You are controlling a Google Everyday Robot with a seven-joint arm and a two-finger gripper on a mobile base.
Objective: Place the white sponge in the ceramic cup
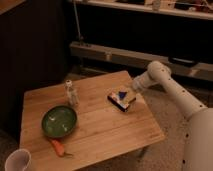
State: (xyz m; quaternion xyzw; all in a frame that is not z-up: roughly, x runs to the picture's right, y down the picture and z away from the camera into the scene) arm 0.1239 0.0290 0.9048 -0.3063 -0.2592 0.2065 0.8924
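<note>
The white sponge (119, 100) lies flat on the wooden table (105, 132) near its right edge, with dark and blue parts showing on top of it. My gripper (125, 95) is low over the sponge, at the end of the white arm (159, 76) that reaches in from the right. The gripper may or may not be touching the sponge's top; I cannot tell which. The white ceramic cup (17, 161) stands upright at the table's front left corner, far from the gripper.
A green bowl (59, 121) sits on the left half of the table. An orange carrot (58, 147) lies just in front of it. A small clear bottle (71, 93) stands behind the bowl. Dark shelving and a rail run behind the table.
</note>
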